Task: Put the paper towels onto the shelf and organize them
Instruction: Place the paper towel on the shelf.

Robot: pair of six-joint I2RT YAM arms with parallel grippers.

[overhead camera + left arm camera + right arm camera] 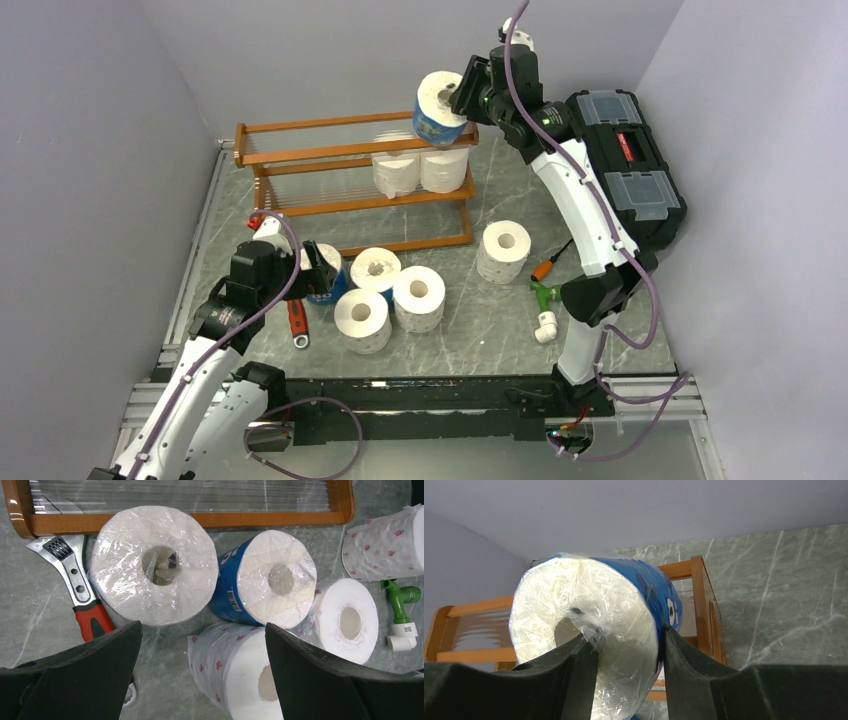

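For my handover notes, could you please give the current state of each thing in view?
Orange-brown wooden slatted shelf: upright, two white rolls on its middle tier
Right gripper: shut on the blue-wrapped paper towel roll, held above the shelf
Left gripper: open, empty
Black plastic toolbox: lid shut
Red-handled metal wrench: lying flat
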